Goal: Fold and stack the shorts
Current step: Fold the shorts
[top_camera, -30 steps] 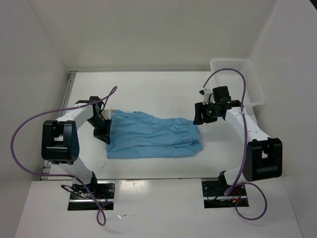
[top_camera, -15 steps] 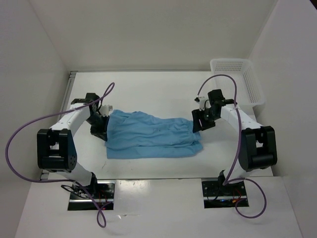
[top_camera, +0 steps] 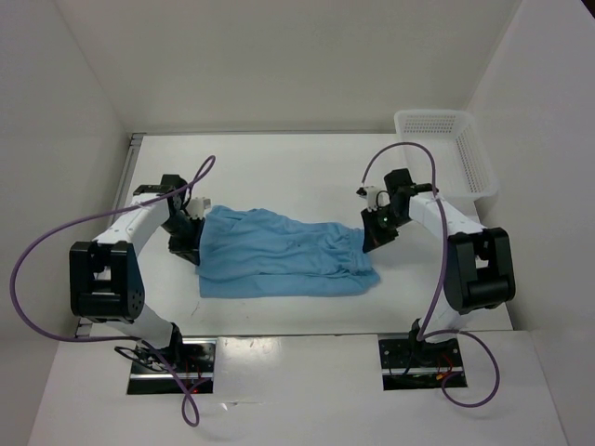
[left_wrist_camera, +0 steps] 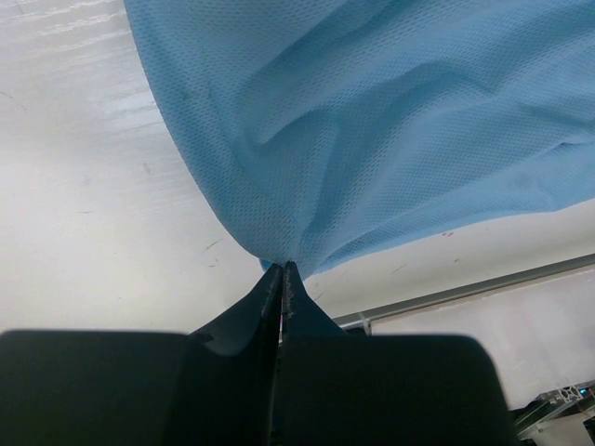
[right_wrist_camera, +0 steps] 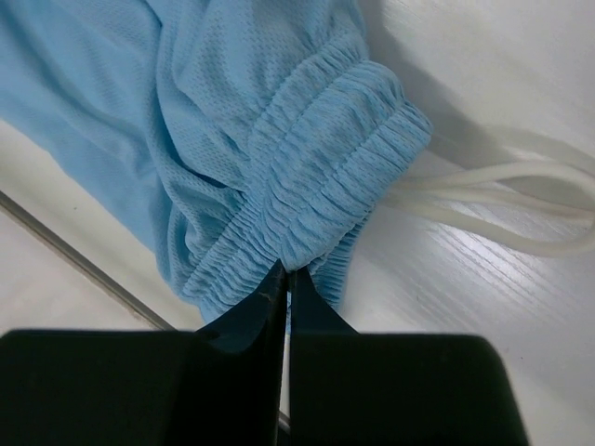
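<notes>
The light blue shorts (top_camera: 284, 255) lie spread across the middle of the table, folded lengthwise, waistband to the right. My left gripper (top_camera: 195, 243) is shut on the shorts' left hem; the blue fabric (left_wrist_camera: 372, 121) rises straight from the pinched fingertips of the left gripper (left_wrist_camera: 282, 269). At the right end my right gripper (top_camera: 372, 237) is shut on the gathered elastic waistband (right_wrist_camera: 325, 195), which bunches up right at the tips of the right gripper (right_wrist_camera: 286, 271). The white drawstring (right_wrist_camera: 502, 209) trails off on the table to the right.
A white mesh basket (top_camera: 446, 153) stands at the back right corner, against the right wall. White enclosure walls close in the table on the left, back and right. Purple cables loop off both arms.
The right arm came down and left onto the waistband and its gripper closed on it. The left gripper shifted slightly and stays shut on the hem.
</notes>
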Controlling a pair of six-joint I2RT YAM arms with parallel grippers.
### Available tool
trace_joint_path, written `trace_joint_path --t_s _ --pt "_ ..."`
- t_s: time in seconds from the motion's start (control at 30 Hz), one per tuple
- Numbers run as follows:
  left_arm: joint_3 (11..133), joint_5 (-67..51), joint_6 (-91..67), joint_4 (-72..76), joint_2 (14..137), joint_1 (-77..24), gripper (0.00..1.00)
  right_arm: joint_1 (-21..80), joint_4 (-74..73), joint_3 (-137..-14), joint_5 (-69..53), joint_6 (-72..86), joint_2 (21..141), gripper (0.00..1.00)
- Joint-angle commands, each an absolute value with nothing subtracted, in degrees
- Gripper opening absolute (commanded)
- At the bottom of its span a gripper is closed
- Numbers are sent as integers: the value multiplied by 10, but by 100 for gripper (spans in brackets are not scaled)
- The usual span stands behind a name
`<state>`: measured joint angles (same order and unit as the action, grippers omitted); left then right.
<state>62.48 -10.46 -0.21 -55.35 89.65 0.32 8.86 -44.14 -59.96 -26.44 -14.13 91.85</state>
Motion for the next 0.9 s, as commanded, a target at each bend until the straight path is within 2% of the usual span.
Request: trace_joint_path --t_s 0.0,0.23,0.37,0.5,0.67,0.73,0.77,0.8,0.87 --pt "644 -91 0 -565 885 7 2 92 -484 -643 -302 -180 914 0" --pt "672 -61 0 -583 868 18 1 92 -657 -722 -275 -390 914 0" --pt "679 -61 0 -604 853 18 1 92 -736 -696 -216 -497 900 0" --pt "666 -55 0 -627 842 18 1 92 -744 -657 -180 -535 887 0" --pt "649 -71 0 -656 836 18 1 92 -744 -672 -186 -551 887 0" --pt "617 -71 0 -661 836 -12 1 114 -723 -663 -186 -541 887 0" --pt "606 -63 0 -656 842 -25 5 126 -716 -647 -180 -541 887 0" --pt "595 -58 0 -656 851 -37 8 152 -709 -639 -180 -541 882 4" --pt "578 -40 0 -643 856 -51 18 168 -704 -621 -158 -532 871 20"
